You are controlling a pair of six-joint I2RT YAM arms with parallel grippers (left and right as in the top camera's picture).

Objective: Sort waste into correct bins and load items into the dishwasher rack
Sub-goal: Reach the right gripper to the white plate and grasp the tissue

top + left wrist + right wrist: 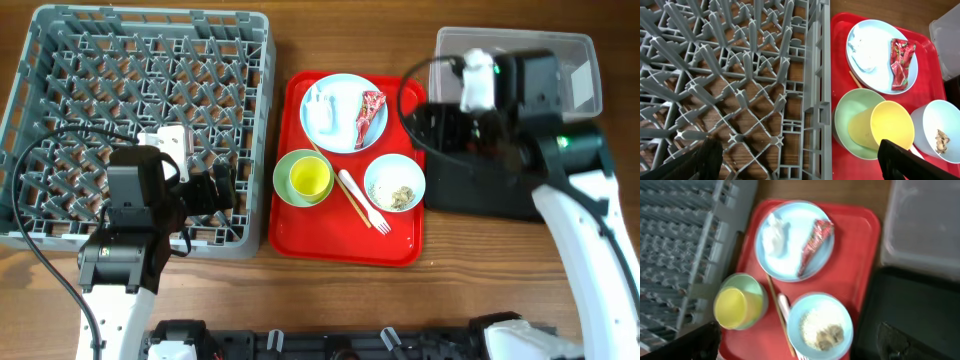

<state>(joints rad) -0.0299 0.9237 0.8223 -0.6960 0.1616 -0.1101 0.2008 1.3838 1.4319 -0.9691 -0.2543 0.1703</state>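
A pale blue plate [343, 125] holds a white tissue [322, 108] and a red wrapper [371, 113]. A pale blue bowl [380, 170] holds beige food scraps [402, 196]. A yellow-green bowl [285, 185] has a yellow cup [309, 177] in it. A chopstick [340, 185] and a white fork [362, 203] lie between the bowls. The grey rack [140, 60] is at the left. My left gripper [802, 167] is open and empty over the rack's right edge. My right gripper [800, 347] is open and empty to the right of the plate.
All the dishes sit on a red serving tray [345, 240]. A clear tub [575, 70] stands at the back right, with a black tray [480, 190] in front of it, under my right arm.
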